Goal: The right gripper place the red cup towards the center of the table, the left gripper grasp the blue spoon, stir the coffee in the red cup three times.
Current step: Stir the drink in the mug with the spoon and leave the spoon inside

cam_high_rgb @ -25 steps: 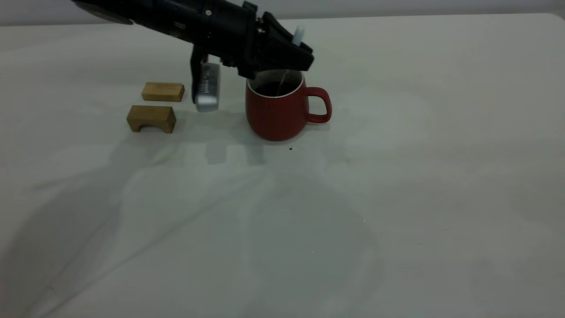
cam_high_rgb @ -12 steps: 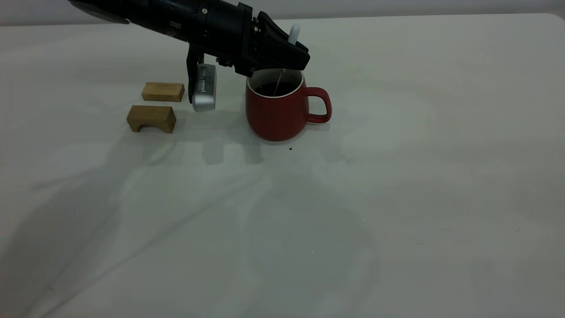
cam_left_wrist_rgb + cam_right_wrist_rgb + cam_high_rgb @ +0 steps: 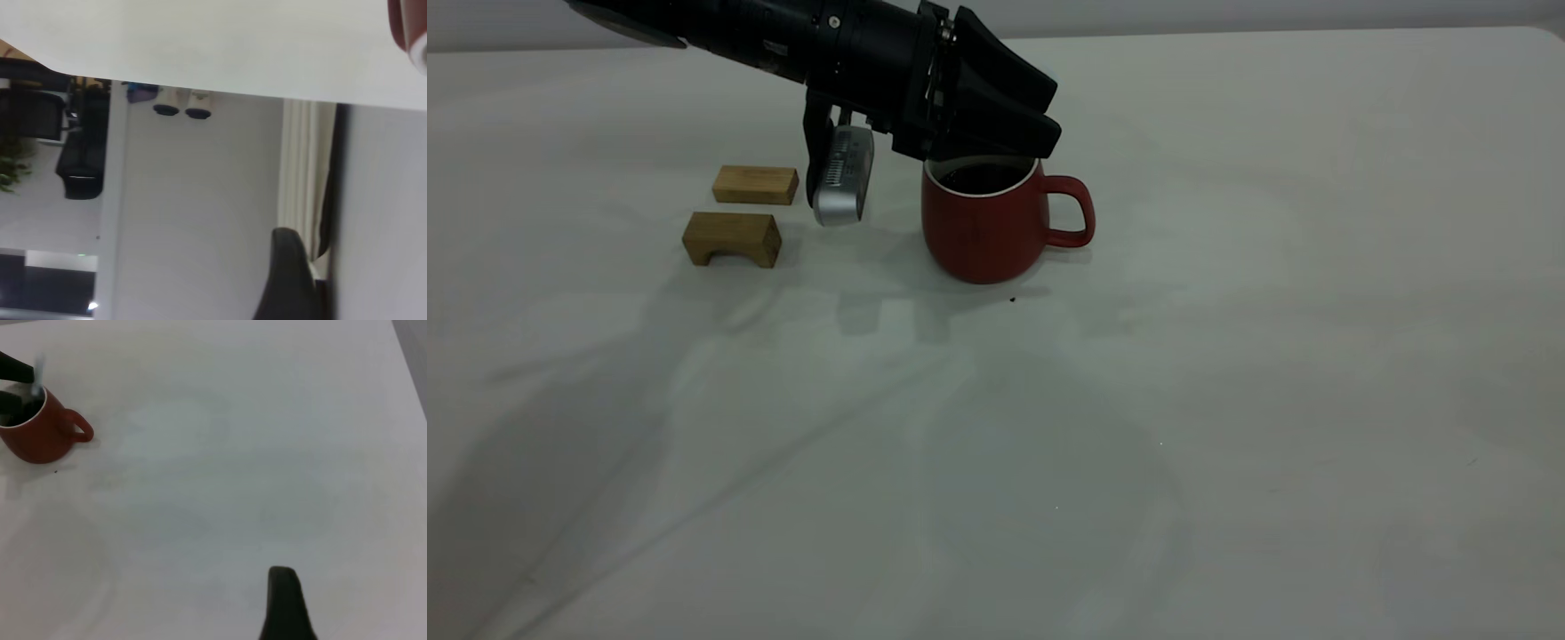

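The red cup [image 3: 983,233] stands on the table [image 3: 1227,356] left of the middle, handle to the right, with dark coffee [image 3: 983,179] inside. My left gripper [image 3: 1021,120] hovers just above the cup's rim, its black fingers wide apart and letting go of the blue spoon. From outside the fingers hide the spoon. The right wrist view shows its pale handle [image 3: 39,371] as a blur over the cup [image 3: 40,433]. The right gripper [image 3: 288,583] is far from the cup, over bare table.
Two tan wooden blocks [image 3: 755,184] [image 3: 732,238] lie left of the cup. A silver-grey ribbed part [image 3: 842,178] hangs from the left arm between blocks and cup. A tiny dark speck [image 3: 1012,300] lies in front of the cup. A red cup edge [image 3: 404,27] shows in the left wrist view.
The left gripper has turned over the cup and shifted slightly. The spoon's pale handle tip and thin neck, visible before, are now hidden behind the fingers. The cup has not moved.
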You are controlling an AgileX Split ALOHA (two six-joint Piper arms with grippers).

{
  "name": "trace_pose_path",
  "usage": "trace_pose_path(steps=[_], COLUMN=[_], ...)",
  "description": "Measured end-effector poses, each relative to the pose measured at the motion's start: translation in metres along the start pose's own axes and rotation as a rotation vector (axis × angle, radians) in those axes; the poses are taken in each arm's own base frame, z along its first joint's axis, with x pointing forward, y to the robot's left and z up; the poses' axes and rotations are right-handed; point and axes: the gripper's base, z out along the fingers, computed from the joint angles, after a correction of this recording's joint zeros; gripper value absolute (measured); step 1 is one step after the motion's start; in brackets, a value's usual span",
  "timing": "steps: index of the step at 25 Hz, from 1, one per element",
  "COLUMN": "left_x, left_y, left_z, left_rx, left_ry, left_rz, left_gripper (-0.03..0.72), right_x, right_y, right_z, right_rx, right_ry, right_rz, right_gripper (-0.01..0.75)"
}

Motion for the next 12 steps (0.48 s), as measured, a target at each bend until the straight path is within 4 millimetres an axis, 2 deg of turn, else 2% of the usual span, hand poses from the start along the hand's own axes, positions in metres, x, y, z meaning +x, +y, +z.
trace_pose_path(steps=[6,12], left_x=[0.004,0.022], left_y=[0.001,0.000], left_z=[-0.001,-0.008], left_rx=[-0.015,-0.004], left_ry=[0.017,0.031], left_rz=[0.038,0.076], left_gripper=[0.584,0.572], right_x=[0.000,0.000], right_y=[0.000,0.000], right_z=[0.000,0.000], right_rx=[0.000,0.000], right_ry=[0.000,0.000], right_rz=[0.000,0.000], right_gripper=[0.570,0.570])
